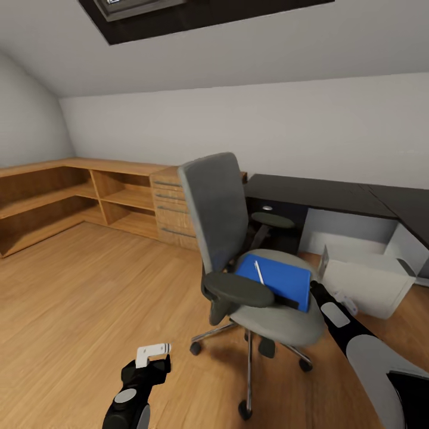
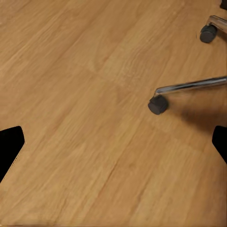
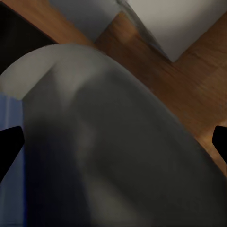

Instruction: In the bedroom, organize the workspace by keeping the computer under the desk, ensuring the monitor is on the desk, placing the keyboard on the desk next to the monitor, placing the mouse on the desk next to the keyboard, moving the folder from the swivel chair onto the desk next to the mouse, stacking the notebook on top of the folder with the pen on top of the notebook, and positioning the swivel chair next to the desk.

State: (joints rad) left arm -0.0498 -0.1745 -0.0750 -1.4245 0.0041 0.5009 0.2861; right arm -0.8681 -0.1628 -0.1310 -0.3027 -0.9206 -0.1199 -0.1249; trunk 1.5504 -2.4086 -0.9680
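The grey swivel chair (image 1: 217,205) stands mid-room on the plank floor, turned away from the black desk (image 1: 316,193). On its seat lies the blue folder (image 1: 280,280) with a thin pale pen (image 1: 259,272) across it. My right gripper (image 1: 314,287) hovers open at the folder's right edge, and its wrist view shows the grey seat (image 3: 118,142) and a strip of folder (image 3: 9,113). The white computer (image 1: 366,280) sits on the floor by the desk. My left gripper (image 1: 155,353) hangs open and empty over the floor. The monitor, keyboard, mouse and notebook are out of view.
Low wooden cabinets (image 1: 89,196) and a wooden drawer unit (image 1: 173,208) line the back wall at the left. The chair's metal legs (image 2: 189,86) and casters (image 2: 158,105) spread over the floor beside my left gripper. Bare plank floor (image 1: 77,298) stretches to the left.
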